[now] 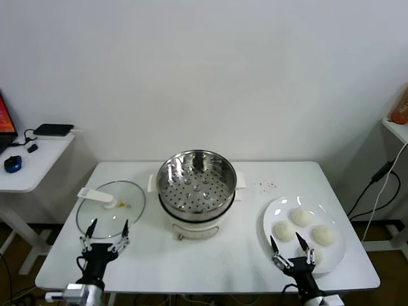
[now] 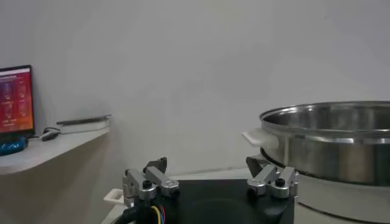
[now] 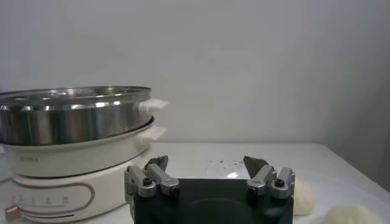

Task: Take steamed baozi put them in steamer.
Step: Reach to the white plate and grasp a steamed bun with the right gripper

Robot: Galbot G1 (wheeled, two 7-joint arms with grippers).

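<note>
Steel steamer sits empty mid-table; four baozi wait on the white plate. My right gripper hangs wide open, holding nothing; I'd straddle the nearest bun squarely, squeezing gently. Left gripper idles, splayed, empty.

Lab-like office: bare wall, side desk with monitor
</note>
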